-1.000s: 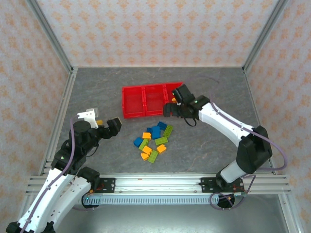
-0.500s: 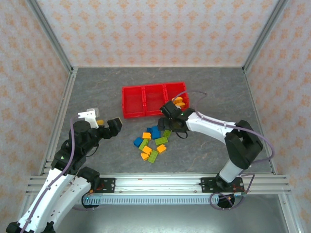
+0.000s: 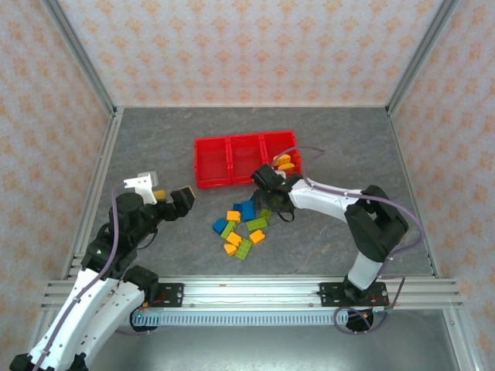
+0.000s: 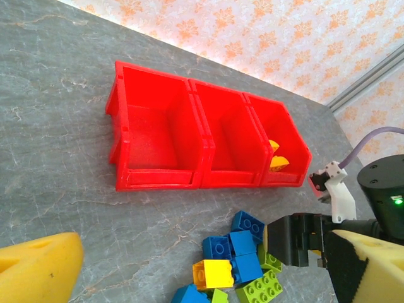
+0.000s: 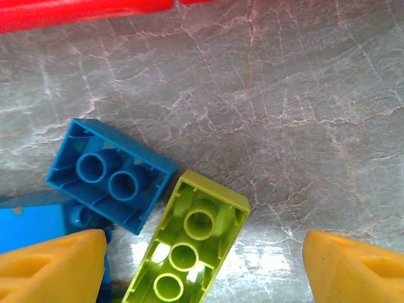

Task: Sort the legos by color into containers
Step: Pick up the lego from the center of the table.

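The work surface is a grey marbled table point(image 3: 155, 147), enclosed by patterned walls point(image 3: 247, 46).

1. My left arm point(image 3: 85, 301) rises from the near left corner. My right arm point(image 3: 332, 202) reaches from the near right across to the table centre.

2. The containers point(image 3: 210, 182) sit in one red row at mid-table, just to the right of my left arm. The rightmost bin lies just behind my right wrist.

3. My left pincer point(image 3: 172, 196) hangs above bare table to the left of the brick pile. It is released: in the left wrist view its yellow pads point(image 4: 38, 265) stand at opposite edges with nothing between them.

4. My right pincer point(image 3: 265, 189) points down at the far edge of the pile, just in front of the containers. It is released. In the right wrist view both pads point(image 5: 353, 265) are spread wide, and neither touches a brick.

5. The legos point(image 3: 244, 224) lie as a loose cluster of blue, green and orange-yellow pieces on the table, in front of the containers.

6. Two orange-yellow bricks point(image 3: 285, 162) rest inside the rightmost bin.

7. A green brick point(image 5: 189, 252) lies studs-down between my right pads, its hollow underside facing up.

8. A blue brick point(image 5: 110, 173), also inverted, touches the green brick's left corner.
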Available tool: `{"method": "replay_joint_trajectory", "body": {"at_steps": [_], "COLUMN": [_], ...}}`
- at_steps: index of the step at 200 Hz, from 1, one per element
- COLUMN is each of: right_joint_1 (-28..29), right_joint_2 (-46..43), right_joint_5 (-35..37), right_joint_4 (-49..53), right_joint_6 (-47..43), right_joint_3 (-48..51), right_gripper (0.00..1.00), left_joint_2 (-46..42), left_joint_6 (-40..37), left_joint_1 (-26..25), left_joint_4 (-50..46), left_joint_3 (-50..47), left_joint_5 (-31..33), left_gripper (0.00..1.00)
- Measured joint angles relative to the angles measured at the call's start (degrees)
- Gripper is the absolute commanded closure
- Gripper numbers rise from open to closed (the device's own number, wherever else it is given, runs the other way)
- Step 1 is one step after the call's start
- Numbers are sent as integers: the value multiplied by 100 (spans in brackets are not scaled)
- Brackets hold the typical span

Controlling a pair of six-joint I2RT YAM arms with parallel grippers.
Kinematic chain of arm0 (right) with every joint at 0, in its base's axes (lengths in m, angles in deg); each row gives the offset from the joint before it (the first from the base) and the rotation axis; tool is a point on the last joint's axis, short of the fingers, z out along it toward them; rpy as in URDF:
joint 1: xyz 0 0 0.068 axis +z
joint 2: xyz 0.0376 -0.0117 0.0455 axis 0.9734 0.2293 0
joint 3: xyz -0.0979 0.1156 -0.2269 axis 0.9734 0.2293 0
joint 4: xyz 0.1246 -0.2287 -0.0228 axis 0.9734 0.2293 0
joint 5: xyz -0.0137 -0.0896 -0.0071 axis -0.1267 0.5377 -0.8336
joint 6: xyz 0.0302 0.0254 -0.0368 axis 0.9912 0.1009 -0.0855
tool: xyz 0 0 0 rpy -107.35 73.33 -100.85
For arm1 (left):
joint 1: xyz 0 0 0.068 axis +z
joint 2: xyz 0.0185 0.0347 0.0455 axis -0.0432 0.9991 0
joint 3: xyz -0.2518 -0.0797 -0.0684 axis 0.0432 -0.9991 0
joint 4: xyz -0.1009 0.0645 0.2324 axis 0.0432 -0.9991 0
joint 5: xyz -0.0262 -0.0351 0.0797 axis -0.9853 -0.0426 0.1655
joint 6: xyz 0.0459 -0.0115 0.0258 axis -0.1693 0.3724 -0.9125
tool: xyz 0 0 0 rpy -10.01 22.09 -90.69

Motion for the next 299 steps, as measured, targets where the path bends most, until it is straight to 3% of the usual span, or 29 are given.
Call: {"method": "replay_joint_trajectory", "body": {"at_steps": [67,133,183,211,227,299], "right_joint_1": [50,48,48,46,46,48], "right_joint_2": [205,297,278,249,243,74], "right_joint_5": [184,492,529,455,446,328], "right_joint_4": [-81,-76,-192,-337,-334,-588], "right_joint_6": [-2,-20,-24,0,70,511], "right_joint_3": [-26,9,103,216,256,599], "right_gripper": [27,47,48,36,34,49], "left_joint_2": [7,37,37,37,37,0], "left_joint_6": [-17,-63,-63,-63,-63,-63], "left_joint_1": [0,0,0,0,0,0], "left_joint_4": [4,13,13,13,13,15], "left_joint_3": [-7,-9,-9,-9,-9,-11], "left_joint_5": [-35,-57,-57,-57,-57,-57], "left_gripper": [1,1,1,1,1,1]}}
